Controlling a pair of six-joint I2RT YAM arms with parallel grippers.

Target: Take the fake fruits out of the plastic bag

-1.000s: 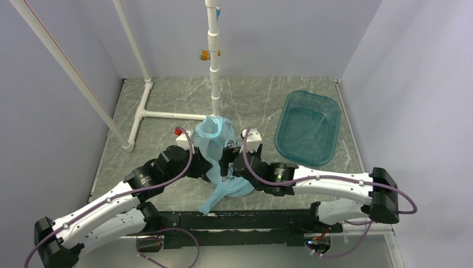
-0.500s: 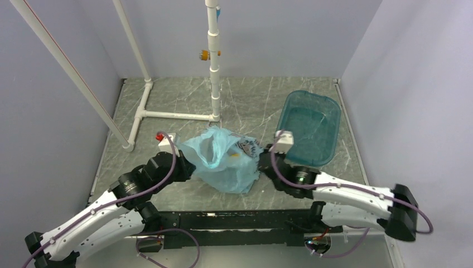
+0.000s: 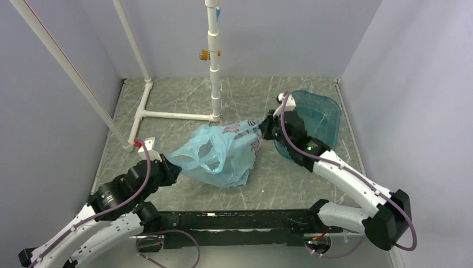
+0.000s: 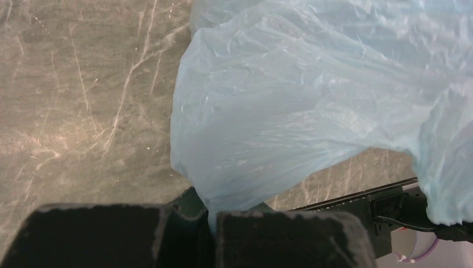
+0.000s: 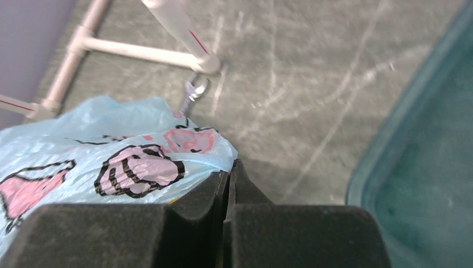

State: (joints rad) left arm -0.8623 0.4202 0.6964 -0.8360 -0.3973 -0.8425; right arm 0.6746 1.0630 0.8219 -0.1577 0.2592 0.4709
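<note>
Evidently the plastic bag (image 3: 223, 159) is hanging stretched between the two arms, one end just beside the teal tub (image 3: 330, 111) and the rest sagging away from the tub toward the left arm's side. The right gripper (image 5: 228, 184) is pinching the printed corner nearest the tub, jaws closed tight. The left gripper (image 4: 211, 215) is clamping plain film at the end farthest from the tub. The fake fruits are not showing; presumably they are weighing down the sagging belly. The film is looking thin, soft and slippery, so bunched folds are probably offering the safer hold.
</note>
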